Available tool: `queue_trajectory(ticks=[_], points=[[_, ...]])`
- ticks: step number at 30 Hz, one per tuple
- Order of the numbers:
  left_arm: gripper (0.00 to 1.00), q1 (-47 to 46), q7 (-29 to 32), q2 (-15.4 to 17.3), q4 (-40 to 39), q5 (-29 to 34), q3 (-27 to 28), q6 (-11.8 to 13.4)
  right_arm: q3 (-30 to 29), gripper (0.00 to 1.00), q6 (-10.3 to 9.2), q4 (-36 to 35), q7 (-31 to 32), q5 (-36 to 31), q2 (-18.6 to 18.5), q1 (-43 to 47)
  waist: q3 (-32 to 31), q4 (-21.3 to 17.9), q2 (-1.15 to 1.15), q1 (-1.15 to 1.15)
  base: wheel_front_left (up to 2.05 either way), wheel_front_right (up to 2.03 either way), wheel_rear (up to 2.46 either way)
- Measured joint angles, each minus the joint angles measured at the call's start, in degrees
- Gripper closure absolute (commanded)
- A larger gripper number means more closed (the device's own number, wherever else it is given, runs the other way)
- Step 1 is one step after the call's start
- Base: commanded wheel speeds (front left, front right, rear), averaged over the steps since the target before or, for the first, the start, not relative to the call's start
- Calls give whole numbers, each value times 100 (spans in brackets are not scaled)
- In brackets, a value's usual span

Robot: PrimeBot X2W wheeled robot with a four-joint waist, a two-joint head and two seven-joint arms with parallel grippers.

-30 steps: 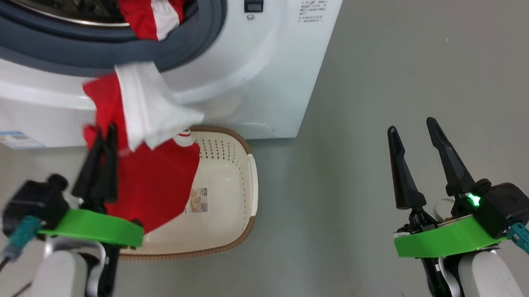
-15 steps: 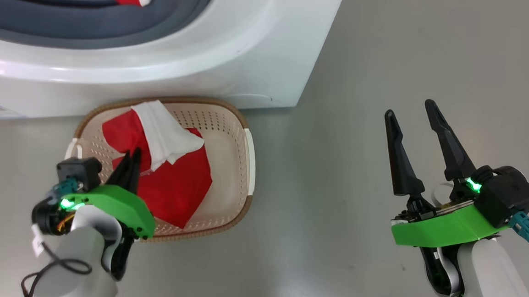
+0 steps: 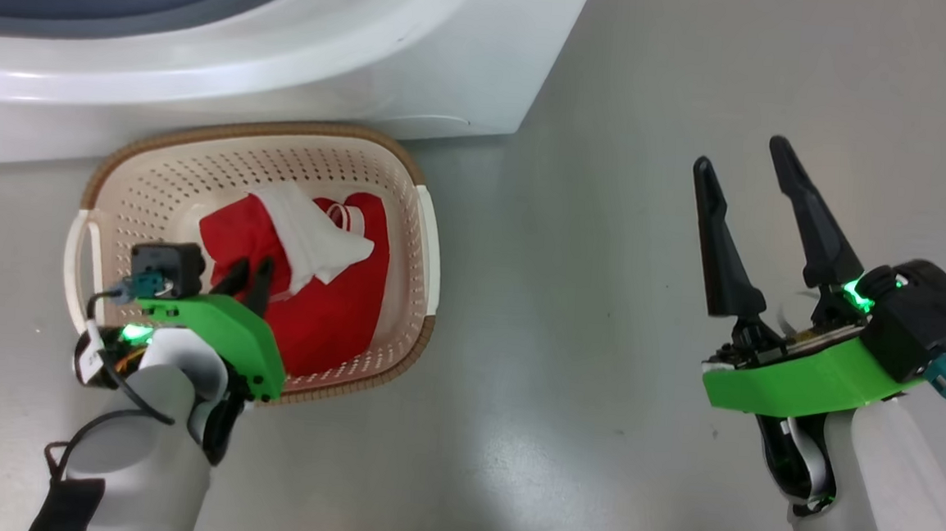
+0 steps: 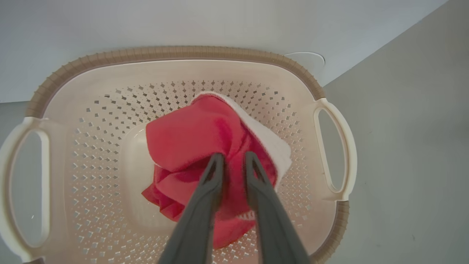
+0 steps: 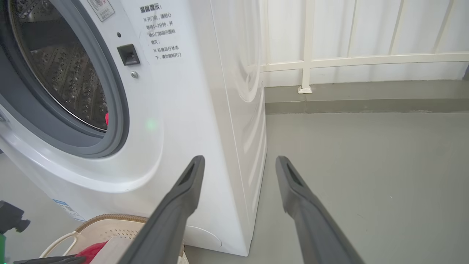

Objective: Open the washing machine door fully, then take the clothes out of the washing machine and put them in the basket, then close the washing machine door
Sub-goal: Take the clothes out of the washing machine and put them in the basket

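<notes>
Below, basket [image 3: 202, 130] sits on grey floor [image 3: 583, 346], left jaws slightly parted over clothes [image 3: 330, 314], right jaws wide

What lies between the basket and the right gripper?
Bare grey floor. In the head view nothing stands on the stretch from the basket across to the right gripper, whose jaws are open.

Both arms reach forward.
The left gripper [image 3: 249, 272] tilts downward, jaws narrowly parted; the right gripper [image 3: 741, 155] is spread wide, empty.
</notes>
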Motion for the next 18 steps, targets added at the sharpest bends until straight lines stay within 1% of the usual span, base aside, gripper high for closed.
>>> queue_trajectory(ticks=[1, 5, 12, 18], points=[[0, -32, -7, 0, 7, -36, -88, 0, -2, 0, 0, -1, 0, 0, 0, -42, 31, -9, 0, 0, 0, 0, 0], [0, -56, -158, 8, 60, -204, -315, 0, -12, 0, 0, 25, 0, -4, 0, -56, 56, -29, 0, 0, 0, 0, 0], [0, -13, -432, 56, 34, -684, -423, 0, -15, 0, 0, 113, 0, -11, 0, -53, -212, 20, 0, 0, 0, 0, 0], [0, 357, -514, 212, -536, -849, -487, 0, -7, 0, 0, 199, 0, -85, 0, -34, -546, 93, 0, 0, 0, 0, 0]])
